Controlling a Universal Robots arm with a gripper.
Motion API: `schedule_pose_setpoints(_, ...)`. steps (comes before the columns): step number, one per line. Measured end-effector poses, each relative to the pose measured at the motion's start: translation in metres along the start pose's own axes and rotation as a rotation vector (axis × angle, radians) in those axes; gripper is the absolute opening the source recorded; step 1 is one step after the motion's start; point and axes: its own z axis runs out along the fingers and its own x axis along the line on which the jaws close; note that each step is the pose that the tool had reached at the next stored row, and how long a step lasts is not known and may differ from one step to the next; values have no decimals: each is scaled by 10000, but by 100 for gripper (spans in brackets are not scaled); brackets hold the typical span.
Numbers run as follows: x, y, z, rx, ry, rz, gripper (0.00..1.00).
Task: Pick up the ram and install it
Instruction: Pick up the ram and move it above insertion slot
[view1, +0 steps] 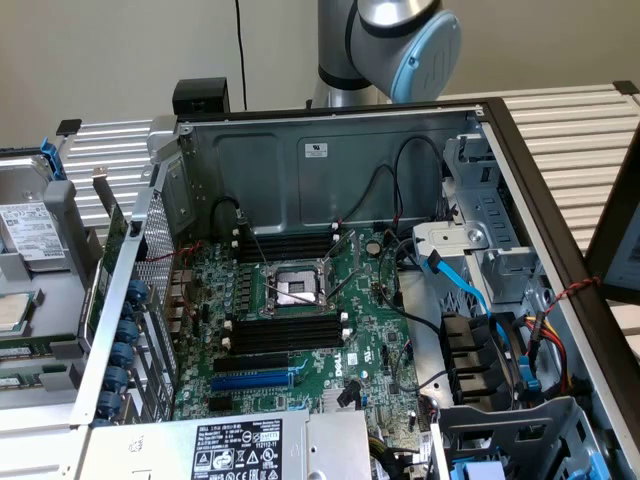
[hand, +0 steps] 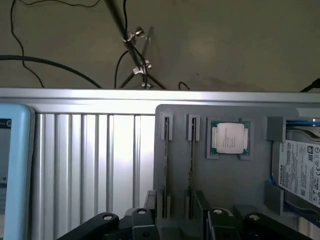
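Ram (hand: 191, 150) being held on edge in grey holder (hand: 252, 180), between second stick (hand: 166, 150) and processor (hand: 229, 137), outside case (view1: 280, 180), exterior view's left. Gripper (hand: 180, 227) being held near holder; jaw state cannot be told. Advised: stick being gripped mid-length, lifted straight.

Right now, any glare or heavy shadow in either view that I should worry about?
Wrist view: strong glare washes out the ribbed metal tabletop; the processor in its grey tray is evenly lit. Exterior view: the motherboard sits shaded inside the computer case, with a glint on the CPU socket.
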Motion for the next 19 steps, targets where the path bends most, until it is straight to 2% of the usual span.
schedule_pose_setpoints(7, 59, -9, 128, 0, 1, -19, 42)
schedule_pose_setpoints(13, 59, -148, 237, 1, 13, -96, 42)
schedule_pose_setpoints(19, -51, -145, 310, -14, 47, -164, 42)
